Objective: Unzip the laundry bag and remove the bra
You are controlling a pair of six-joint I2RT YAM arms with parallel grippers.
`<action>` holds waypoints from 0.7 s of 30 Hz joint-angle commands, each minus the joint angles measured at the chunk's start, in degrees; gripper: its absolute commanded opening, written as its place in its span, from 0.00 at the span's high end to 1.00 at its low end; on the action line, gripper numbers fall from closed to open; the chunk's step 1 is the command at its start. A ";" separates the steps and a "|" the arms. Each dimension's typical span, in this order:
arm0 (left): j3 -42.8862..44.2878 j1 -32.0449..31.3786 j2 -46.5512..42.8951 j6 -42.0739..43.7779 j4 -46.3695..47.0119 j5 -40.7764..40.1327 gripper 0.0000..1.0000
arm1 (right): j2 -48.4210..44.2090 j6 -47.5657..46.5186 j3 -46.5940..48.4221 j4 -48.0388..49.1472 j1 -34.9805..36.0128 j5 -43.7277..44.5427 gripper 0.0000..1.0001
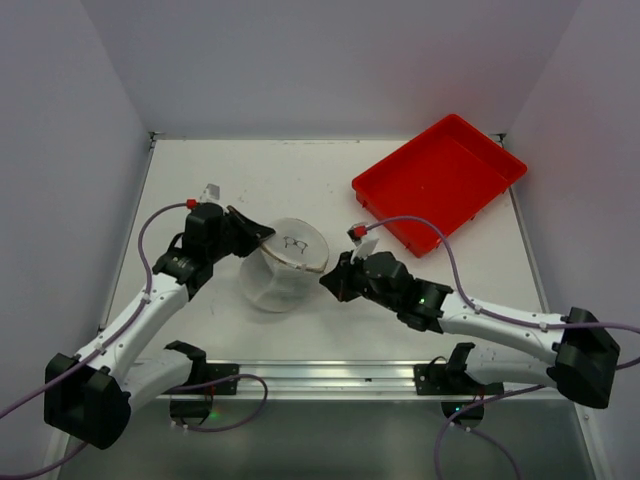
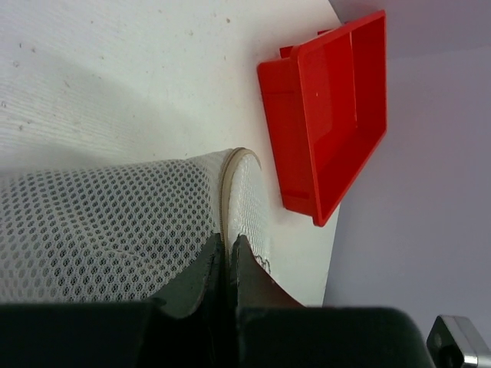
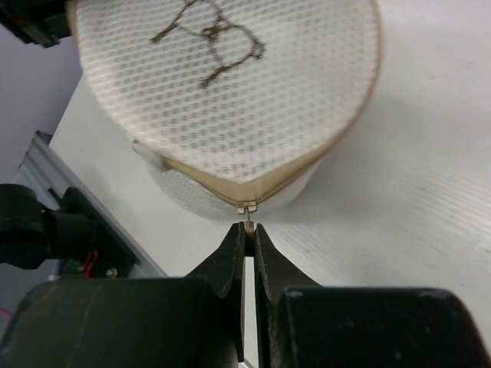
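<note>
The laundry bag (image 1: 285,262), a white mesh cylinder, stands tilted mid-table, its round end with a small black bra icon (image 3: 211,34) facing up. My left gripper (image 1: 262,232) is shut on the bag's stiff beige rim (image 2: 227,192) at the upper left. My right gripper (image 1: 327,280) sits at the bag's lower right edge, shut on the small zipper pull (image 3: 250,218) that hangs from the metal slider (image 3: 247,205) on the beige zipper band. The zipper looks closed. The bra is hidden inside the bag.
A red plastic tray (image 1: 440,180) lies at the back right of the table, also in the left wrist view as the red tray (image 2: 330,130). A metal rail (image 1: 330,378) runs along the near edge between the arm bases.
</note>
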 commanded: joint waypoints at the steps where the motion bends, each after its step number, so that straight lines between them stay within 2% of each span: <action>1: 1.11 4.88 1.54 6.51 1.63 5.61 1.00 | -6.17 -4.57 -5.38 -5.16 -3.38 4.34 1.00; 5: 3.56 6.64 5.93 12.31 2.69 12.19 1.00 | -10.75 -6.95 -9.95 -7.28 -6.46 3.47 1.00; 9: 9.36 6.47 13.40 17.59 4.19 20.72 1.00 | -10.59 -7.40 -7.51 -7.10 -6.46 -0.58 1.00; 10: 12.33 6.21 15.94 18.38 4.19 22.13 0.97 | -9.97 -6.87 -6.54 -6.41 -6.46 -1.10 1.00; 11: 13.58 5.51 16.66 18.39 4.10 23.01 0.77 | -9.27 -6.26 -4.36 -5.88 -6.46 -3.28 1.00; 13: 15.43 4.54 16.93 17.34 3.66 20.93 0.50 | -6.72 -4.23 -2.24 -2.89 -6.29 -5.41 1.00; 14: 16.74 3.75 16.58 17.16 2.88 18.57 0.15 | -5.84 -3.53 -0.05 -1.93 -5.94 -6.81 1.00; 15: 17.45 3.48 16.23 17.16 1.82 17.58 0.03 | -4.79 -2.31 1.10 -1.22 -5.50 -6.91 1.00; 18: 19.21 3.30 13.95 17.68 -6.25 11.09 0.00 | 0.22 -1.50 5.76 0.72 -2.52 -4.64 1.00; 19: 19.21 3.30 11.77 18.12 -10.45 6.37 0.00 | 3.10 -1.42 7.95 1.07 -1.11 -4.02 1.00; 21: 17.03 3.30 6.94 17.69 -13.64 2.21 0.00 | 5.75 -1.06 9.89 1.60 0.30 -3.48 1.00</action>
